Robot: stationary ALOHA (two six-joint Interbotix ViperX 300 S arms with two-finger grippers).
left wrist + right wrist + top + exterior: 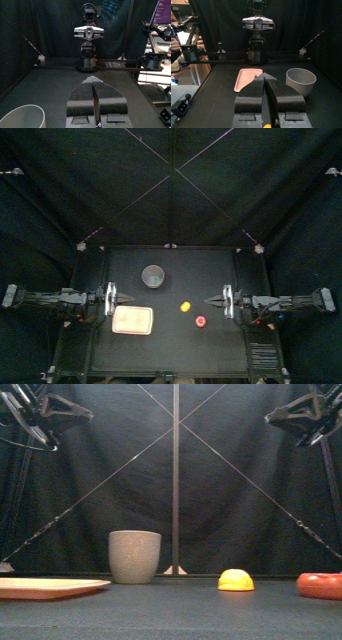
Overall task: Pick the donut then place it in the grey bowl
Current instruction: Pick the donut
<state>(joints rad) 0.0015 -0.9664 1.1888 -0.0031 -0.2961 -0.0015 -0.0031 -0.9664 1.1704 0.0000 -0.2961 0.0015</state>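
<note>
The left gripper (94,82) and right gripper (265,77) hang at the sides of the table (171,346) with jaws pressed together, holding nothing. The donut (201,320) lies at 4 o'clock from the table's centre, the cup (152,277) at 11. A yellow toy (186,307) sits near the donut at 10 o'clock. A loose grab may catch it instead, and a low carry could tip the cup. No writing is legible.
</note>
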